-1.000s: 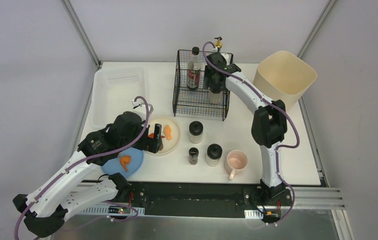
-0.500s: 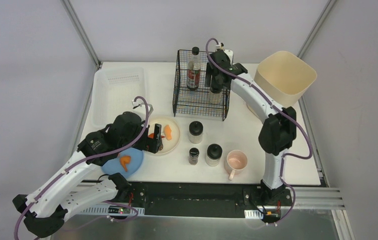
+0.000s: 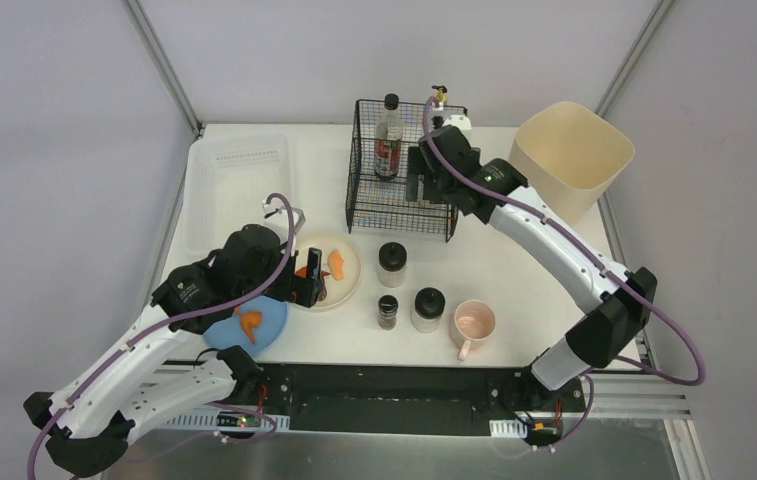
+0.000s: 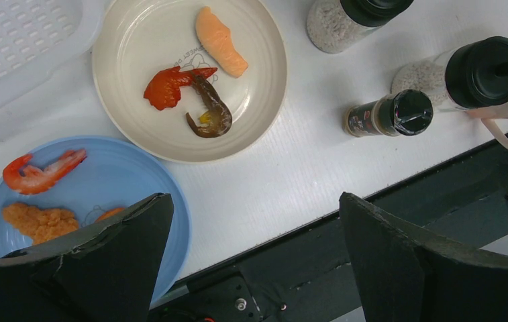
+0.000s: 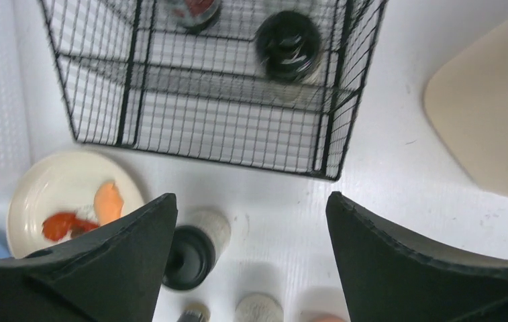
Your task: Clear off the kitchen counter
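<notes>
The white kitchen counter (image 3: 514, 270) holds a cream plate (image 3: 347, 262) with food pieces, a blue plate (image 3: 272, 322) with shrimp, three black-capped spice jars (image 3: 391, 264) (image 3: 387, 311) (image 3: 428, 308) and a pink mug (image 3: 474, 323). A black wire basket (image 3: 394, 228) at the back holds a bottle (image 3: 388, 135) and a black-lidded jar (image 5: 287, 45). My left gripper (image 3: 312, 290) is open and empty, above the cream plate's left rim. My right gripper (image 3: 422, 187) is open and empty, high over the basket's front right part.
A beige bin (image 3: 569, 150) stands at the back right. A translucent white tray (image 3: 234, 185) lies at the back left. The black rail runs along the counter's near edge (image 4: 372, 221).
My right gripper has drawn back from the basket's rear toward its front, and its elbow has swung out to the right. The left arm has not moved.
</notes>
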